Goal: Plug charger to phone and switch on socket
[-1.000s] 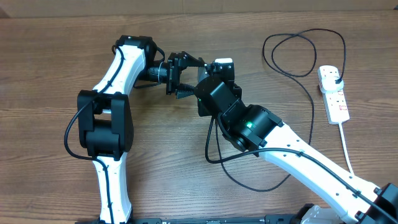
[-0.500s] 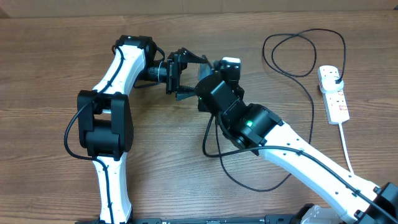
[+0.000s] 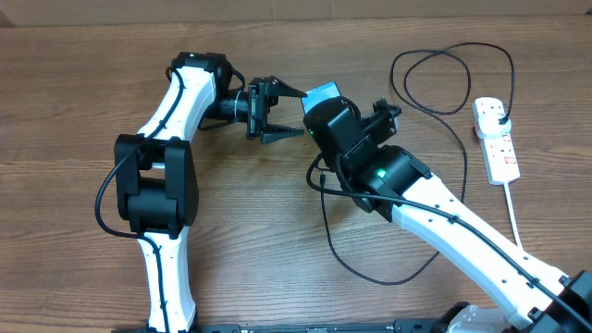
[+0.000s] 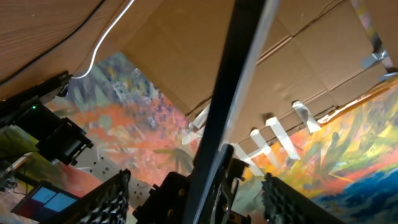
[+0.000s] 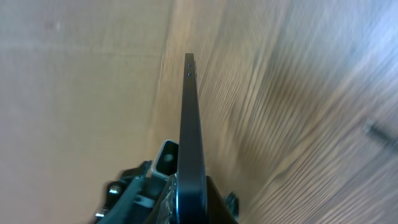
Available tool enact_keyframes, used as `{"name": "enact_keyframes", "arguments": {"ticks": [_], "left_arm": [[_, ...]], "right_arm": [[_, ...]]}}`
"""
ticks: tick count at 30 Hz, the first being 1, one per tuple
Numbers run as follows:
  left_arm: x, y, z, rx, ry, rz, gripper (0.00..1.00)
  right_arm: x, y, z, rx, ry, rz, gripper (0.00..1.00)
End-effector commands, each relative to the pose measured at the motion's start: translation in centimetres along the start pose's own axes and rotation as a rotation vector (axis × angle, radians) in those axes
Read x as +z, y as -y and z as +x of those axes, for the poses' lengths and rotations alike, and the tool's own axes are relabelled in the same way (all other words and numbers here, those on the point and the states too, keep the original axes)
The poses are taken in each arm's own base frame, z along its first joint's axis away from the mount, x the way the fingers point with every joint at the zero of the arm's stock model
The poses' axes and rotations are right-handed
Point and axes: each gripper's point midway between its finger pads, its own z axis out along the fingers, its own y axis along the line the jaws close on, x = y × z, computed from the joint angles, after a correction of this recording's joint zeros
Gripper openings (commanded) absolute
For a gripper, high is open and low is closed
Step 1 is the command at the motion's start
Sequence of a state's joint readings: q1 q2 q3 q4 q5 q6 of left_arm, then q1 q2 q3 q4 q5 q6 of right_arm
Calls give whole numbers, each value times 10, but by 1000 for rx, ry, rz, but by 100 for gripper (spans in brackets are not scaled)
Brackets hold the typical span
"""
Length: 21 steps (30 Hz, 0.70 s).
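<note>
Phone [image 5: 191, 143] turned, right fingers [image 5: 217, 202] clamped on it

Most of the phone [image 3: 321, 92] behind the right arm [image 3: 444, 208] overhead; table [image 5: 298, 124] blurred in the right wrist view

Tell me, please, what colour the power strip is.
White, with small red marks; the power strip shows best in the overhead view.

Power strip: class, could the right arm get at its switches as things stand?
Probably, as to the path: the power strip lies on that arm's side, with only the black cable looping between. But the right gripper is shut on the phone, so pressing looks awkward.
</note>
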State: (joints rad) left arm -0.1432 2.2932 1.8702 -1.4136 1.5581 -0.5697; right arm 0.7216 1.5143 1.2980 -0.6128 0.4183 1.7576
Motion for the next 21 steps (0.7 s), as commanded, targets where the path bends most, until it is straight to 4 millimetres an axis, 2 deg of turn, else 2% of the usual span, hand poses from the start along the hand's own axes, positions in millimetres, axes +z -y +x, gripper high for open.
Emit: {"name": "enact_keyframes", "arguments": {"ticks": [1, 7, 12, 21], "left_arm": [[0, 7, 3, -50, -13, 17, 67], [0, 6, 2, -97, -6, 7, 61], [0, -6, -12, -122, 61, -71, 59], [0, -2, -19, -102, 73, -72, 55]], "right_arm": [[-17, -28, 10, 327, -83, -57, 4], [-18, -29, 14, 404, -103, -55, 4], [-18, -30, 21, 406, -146, -47, 4], [-15, -23, 21, 395, -135, -21, 4]]}}
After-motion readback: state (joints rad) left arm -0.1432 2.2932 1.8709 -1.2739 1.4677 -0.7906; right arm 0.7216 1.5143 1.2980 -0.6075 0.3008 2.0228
